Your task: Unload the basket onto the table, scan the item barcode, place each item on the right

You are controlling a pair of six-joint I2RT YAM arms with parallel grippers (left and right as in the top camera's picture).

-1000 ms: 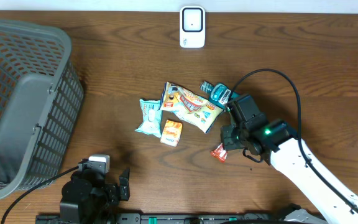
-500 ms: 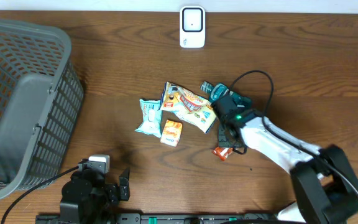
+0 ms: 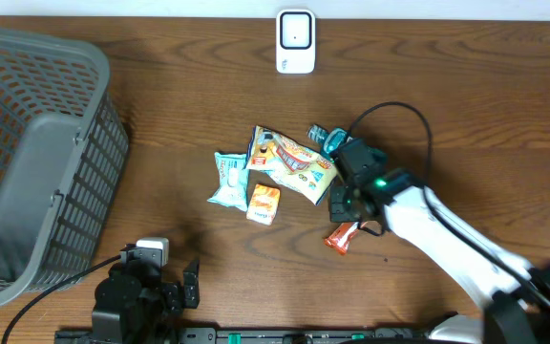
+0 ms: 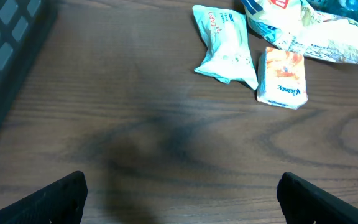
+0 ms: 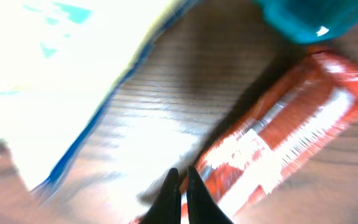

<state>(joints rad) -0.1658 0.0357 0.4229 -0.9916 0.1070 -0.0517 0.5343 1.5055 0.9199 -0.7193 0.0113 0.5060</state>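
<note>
right gripper (image 5: 180,186) closed at the red wrapper (image 3: 343,236), clutter close by

a crumpled snack bag (image 3: 297,162) and a teal bottle (image 3: 333,142) lie just beside the right arm on its far side, with an orange tissue pack (image 3: 264,204) and a pale blue pouch (image 3: 228,179) further left. a grey basket (image 3: 94,162) fills the worktop's (image 3: 466,96) left edge, and the white scanner (image 3: 295,42) stands at the far edge, well apart. the red wrapper lies right of centre, toward the near edge. the right gripper's fingers are pressed together with their tips at its end; whether they pinch it cannot be told. the left gripper (image 4: 182,199) gapes wide and holds nothing, at the near edge.
</note>
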